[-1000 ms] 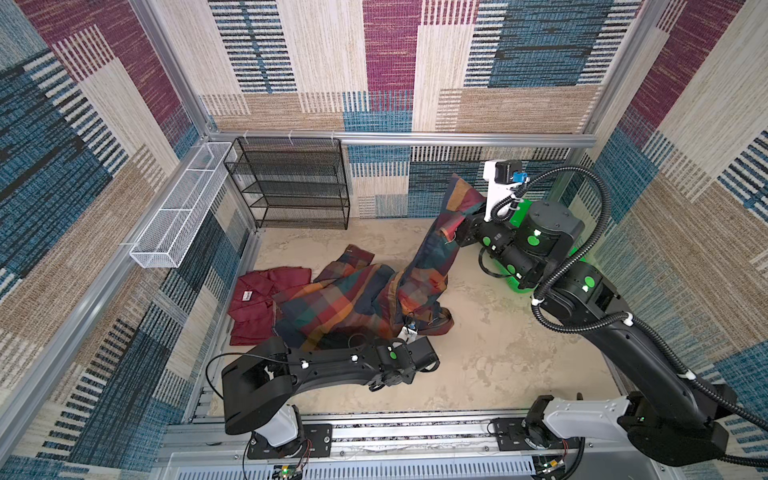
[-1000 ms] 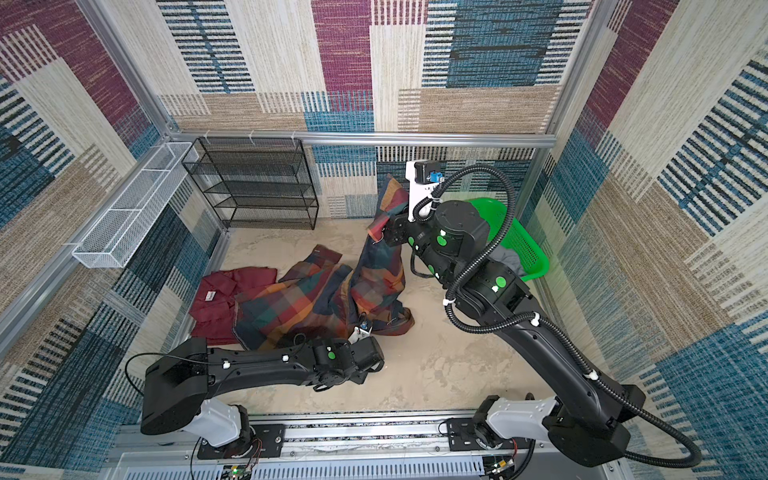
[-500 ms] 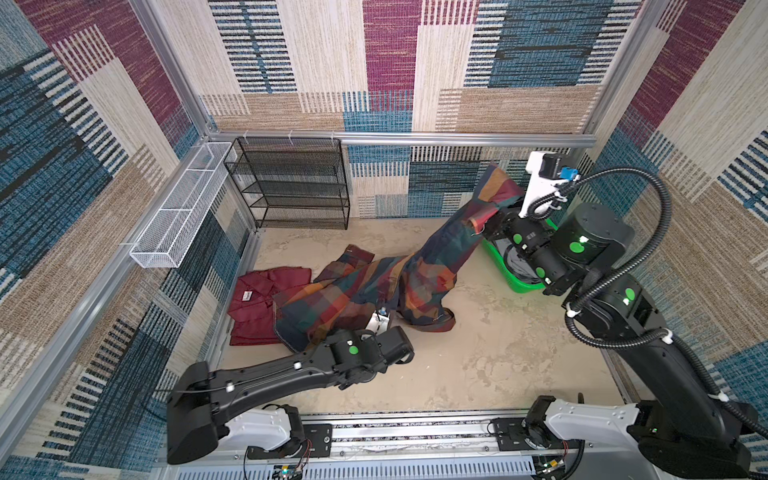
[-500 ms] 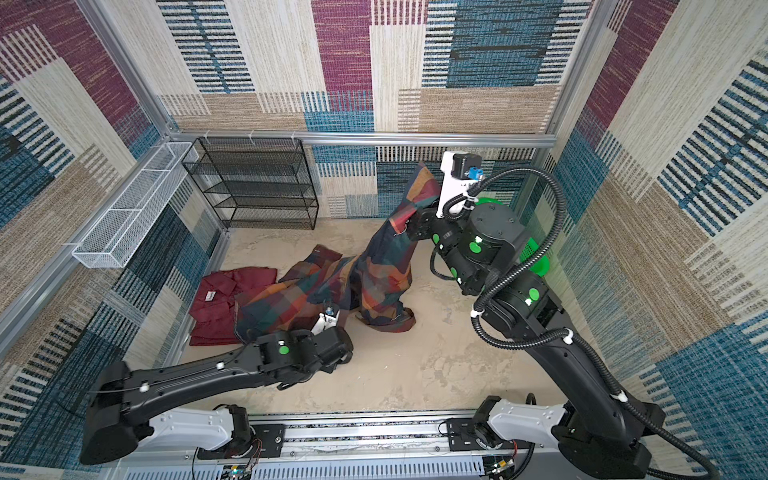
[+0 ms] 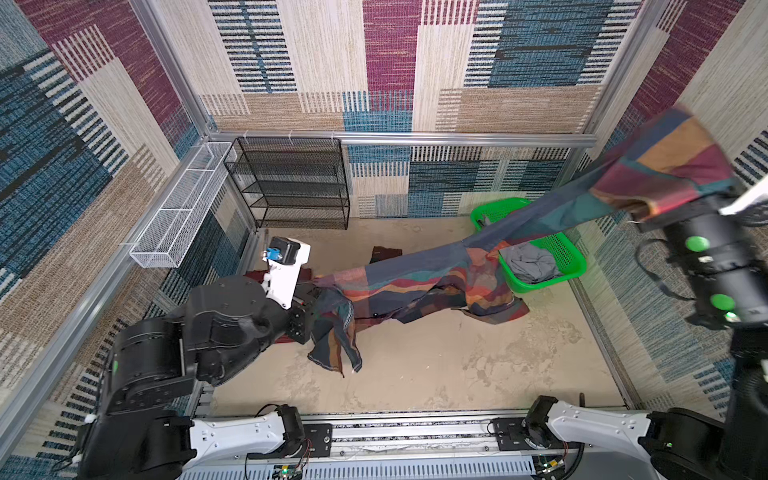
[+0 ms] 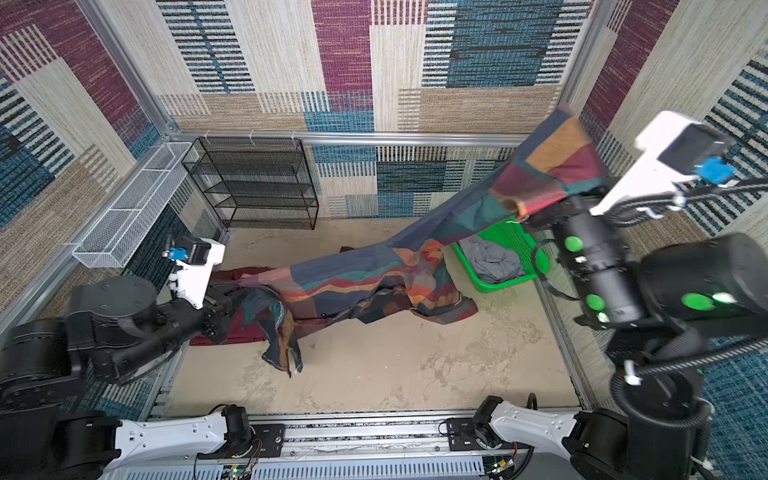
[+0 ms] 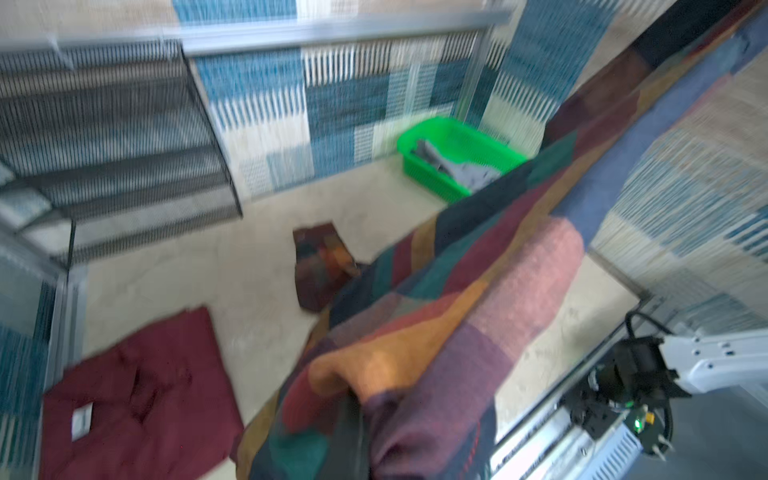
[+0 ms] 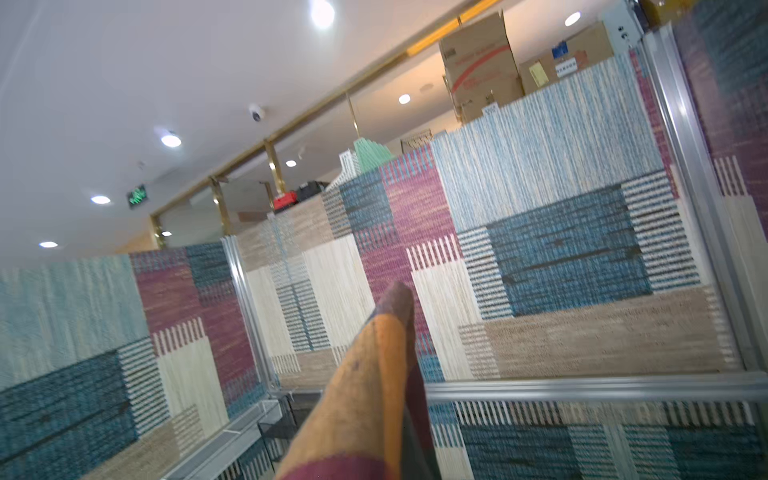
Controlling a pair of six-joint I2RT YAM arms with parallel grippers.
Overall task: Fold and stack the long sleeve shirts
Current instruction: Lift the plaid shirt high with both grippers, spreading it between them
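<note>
The plaid shirt [image 5: 415,282] [image 6: 353,278] is stretched in the air across the floor between both grippers. My left gripper [image 5: 309,318] [image 6: 230,305] is shut on its left end, from which a flap hangs down; in the left wrist view the cloth [image 7: 436,332] covers the jaws. High at the right, my right gripper [image 5: 640,214] [image 6: 525,216] is shut on the other end, which pokes up at the bottom of the right wrist view [image 8: 365,395]. The maroon shirt [image 6: 237,332] [image 7: 137,395] lies flat below the left arm. The grey shirt [image 5: 532,262] [image 6: 490,257] lies crumpled in the green basket [image 5: 571,259].
A black wire shelf [image 5: 291,183] stands against the back wall and a white wire basket [image 5: 178,208] hangs on the left wall. The arms' rail [image 5: 395,432] runs along the front edge. Patterned walls close in on all sides.
The left gripper shut on the plaid shirt's end and pulled back to the left. The right gripper rose and moved right, drawing the shirt out long.
</note>
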